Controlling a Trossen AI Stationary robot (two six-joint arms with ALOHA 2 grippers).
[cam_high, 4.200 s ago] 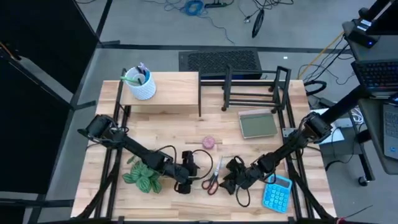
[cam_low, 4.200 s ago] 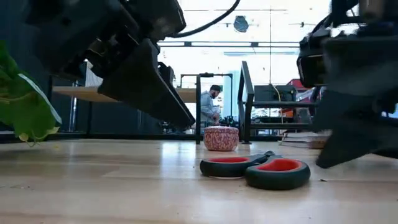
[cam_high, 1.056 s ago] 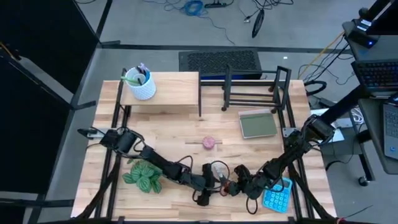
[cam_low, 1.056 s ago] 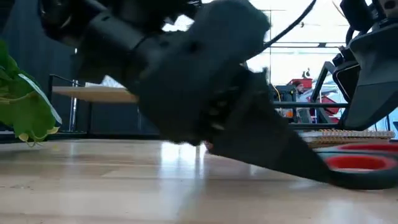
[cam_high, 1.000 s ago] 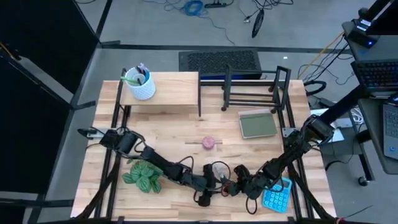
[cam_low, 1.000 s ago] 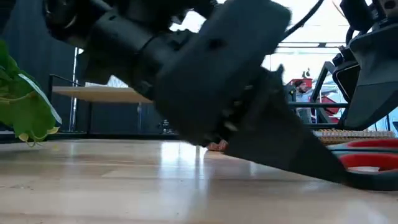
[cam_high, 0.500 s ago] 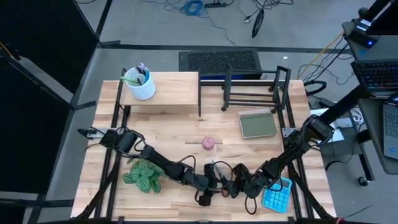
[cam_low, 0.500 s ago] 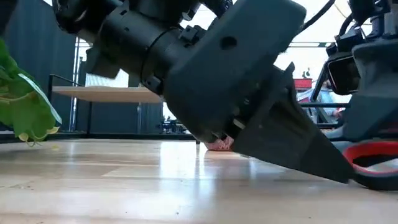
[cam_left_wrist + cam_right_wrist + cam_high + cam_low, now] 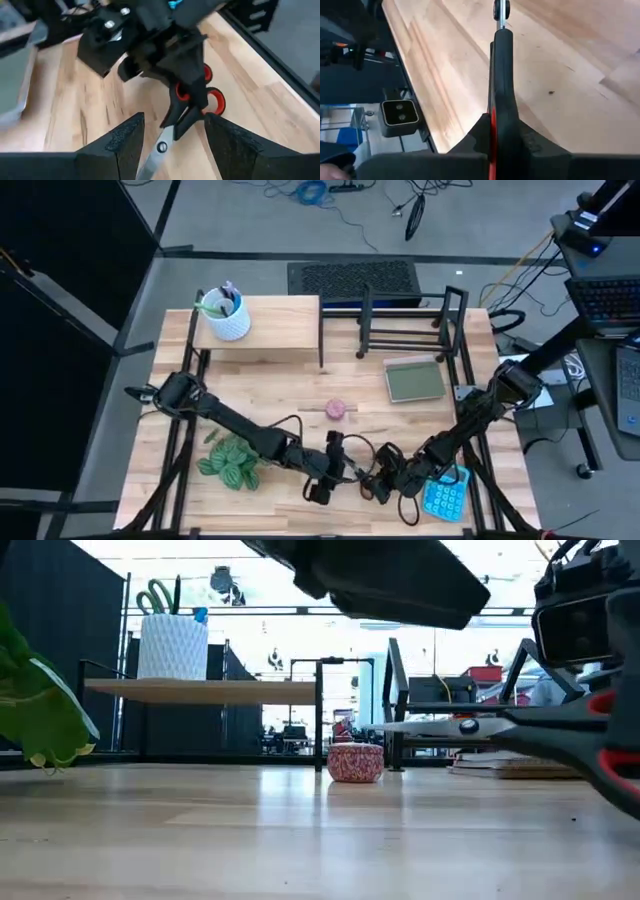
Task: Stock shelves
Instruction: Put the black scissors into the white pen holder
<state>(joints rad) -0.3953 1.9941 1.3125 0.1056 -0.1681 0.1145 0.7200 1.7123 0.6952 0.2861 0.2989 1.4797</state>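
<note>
Pale planked wood makes up your table (image 9: pixel 270 400), its grain running lengthwise, with cables on the grey floor beyond. Take the small pink patterned tin (image 9: pixel 336 409) as your landmark. Behind it and toward the left arm's side stands the pale-wood riser shelf (image 9: pixel 275 328), flat-topped on thin dark legs, carrying a white textured cup (image 9: pixel 227 319) that holds green-handled scissors and pens. Behind the tin toward the right arm's side stands the black wire rack (image 9: pixel 408 320), its upright dividers bare, with a grey spiral notebook (image 9: pixel 414 379) lying flat in front of it. In front of the tin your right gripper (image 9: pixel 377 486) is clamped on the red-and-black handles of a pair of scissors (image 9: pixel 186 107), holding them level above the wood. Your left gripper (image 9: pixel 172 131) faces it with its fingers spread to either side of the steel blades. A leafy green plant (image 9: pixel 229 462) lies toward the left arm's side of the tin, and a blue calculator (image 9: pixel 444 492) toward the right.
</note>
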